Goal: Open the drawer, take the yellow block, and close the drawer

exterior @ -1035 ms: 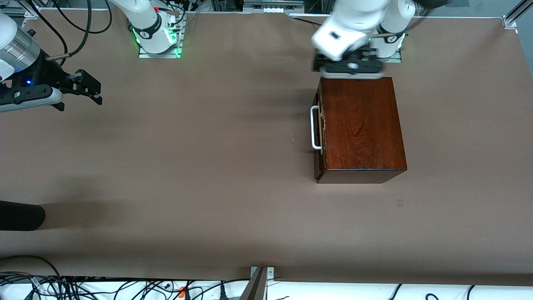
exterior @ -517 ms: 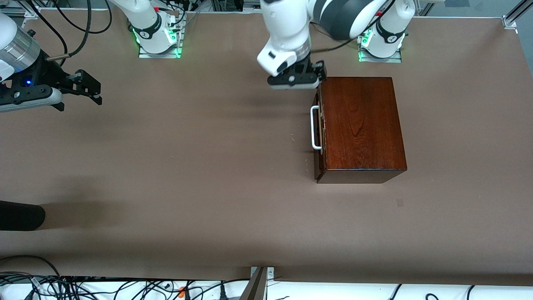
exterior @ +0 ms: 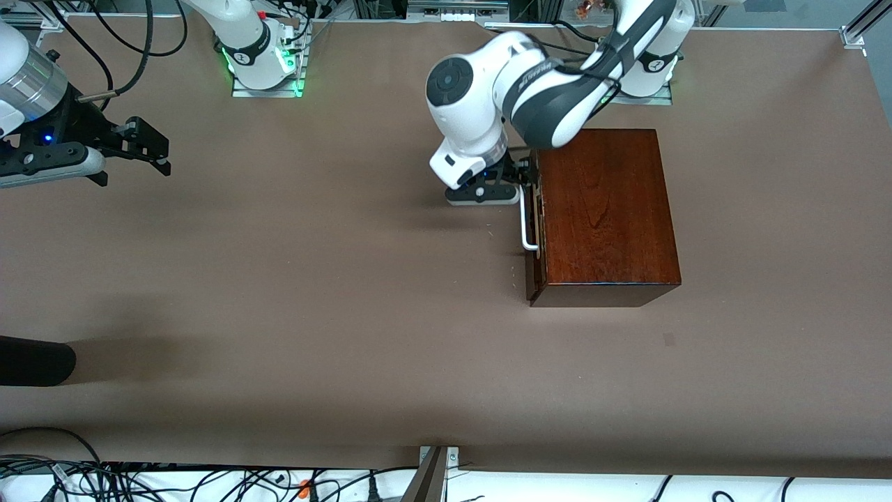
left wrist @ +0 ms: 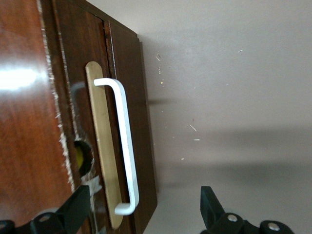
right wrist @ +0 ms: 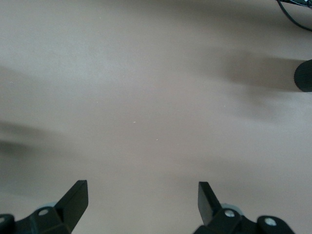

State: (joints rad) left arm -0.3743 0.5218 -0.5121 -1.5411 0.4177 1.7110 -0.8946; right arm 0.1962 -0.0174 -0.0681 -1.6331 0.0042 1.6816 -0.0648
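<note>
Looking at your left gripper [exterior: 524, 187] first, you find it low in front of the drawer [exterior: 535, 230], its two fingers [left wrist: 73, 209] spread wide in the left wrist view. One dark fingertip lies over the wooden box's top near the front edge; the other lies over bare bench. The one white handle [left wrist: 124, 146] runs between them, and you can see neither finger touching it. In the front view the gripper sits at the handle's end nearer the robots' bases.

The drawer front sits nearly flush with the box [exterior: 606, 209], with only a narrow seam showing along it. You have one box, one drawer and one handle to count. A pale wooden strip [left wrist: 102, 151] backs the handle, and beside it a round hole [left wrist: 84, 157] in the dark front shows a glint of yellow; you cannot tell whether that is the yellow block. No block shows anywhere on the bench.

The box stands toward the left arm's end of the bench [exterior: 313, 293], near the edge where the bases are mounted, its handle facing the right arm's end.

Your right gripper [exterior: 157, 150] waits over the bench's corner at the right arm's end, near the bases' edge, its two fingers [right wrist: 73, 197] parted wide and holding nothing, with only bare bench under it.
</note>
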